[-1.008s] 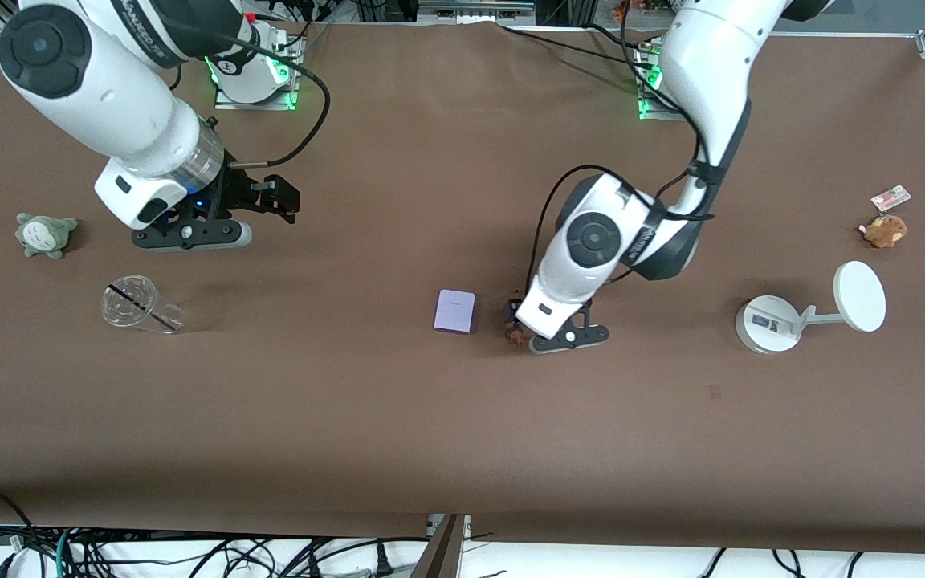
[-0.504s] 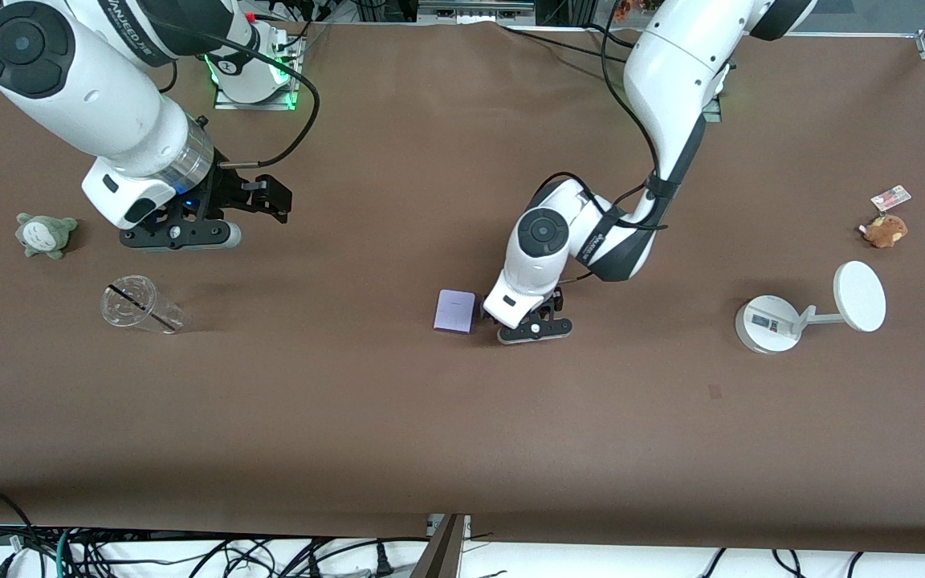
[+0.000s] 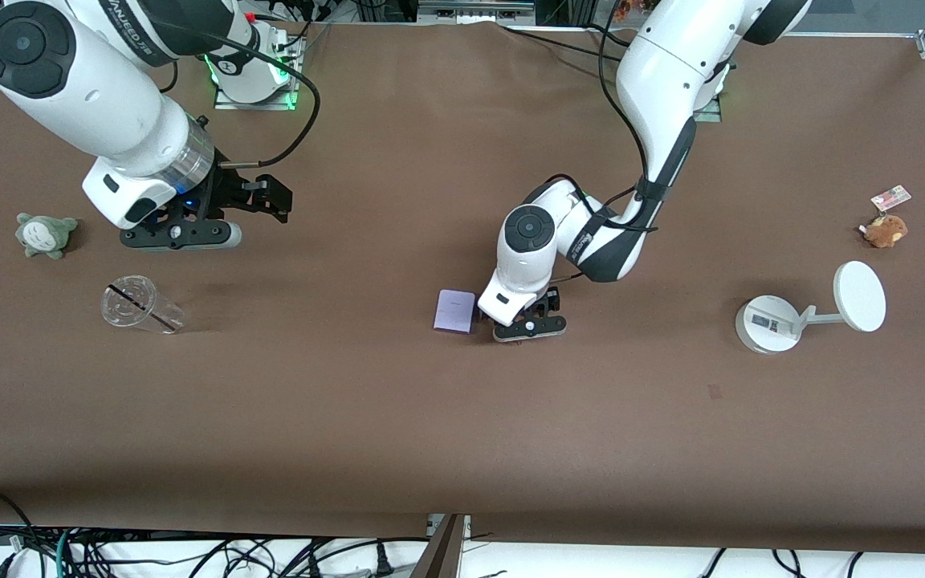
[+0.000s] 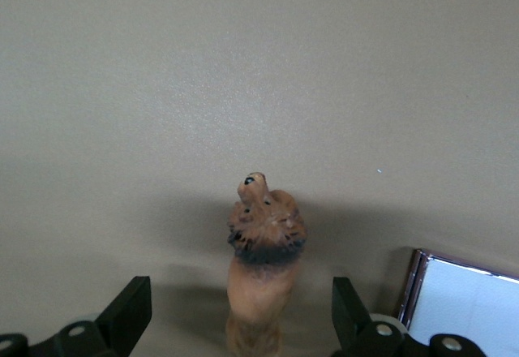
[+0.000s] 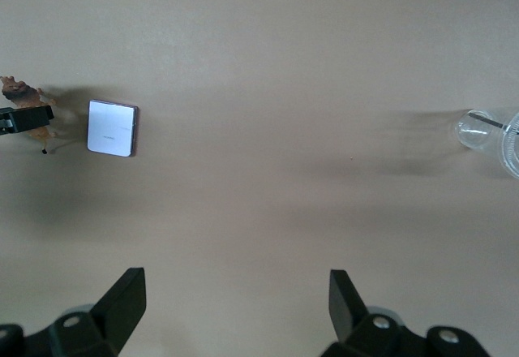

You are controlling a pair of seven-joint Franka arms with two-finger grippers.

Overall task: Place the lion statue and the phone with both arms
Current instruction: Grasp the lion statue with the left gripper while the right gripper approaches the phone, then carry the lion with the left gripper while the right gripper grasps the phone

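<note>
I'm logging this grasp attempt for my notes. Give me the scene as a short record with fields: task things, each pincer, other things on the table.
lion: small orange-brown lion figurine with dark mane, on the table between the open fingers of the left pincer, untouched
phone: flat pale lavender rectangular phone, lying flat beside the lion toward the right arm's end
right pincer: open, empty, waits above the table near the clear plastic cup
others: grey-green plush toy, white round-based stand, brown fuzzy plush

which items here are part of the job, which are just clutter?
Job: lion statue, between the open left end effector's fingers; phone beside it; right end effector, open, waiting.
Clutter: clear cup, grey-green plush, brown plush, white stand.
</note>
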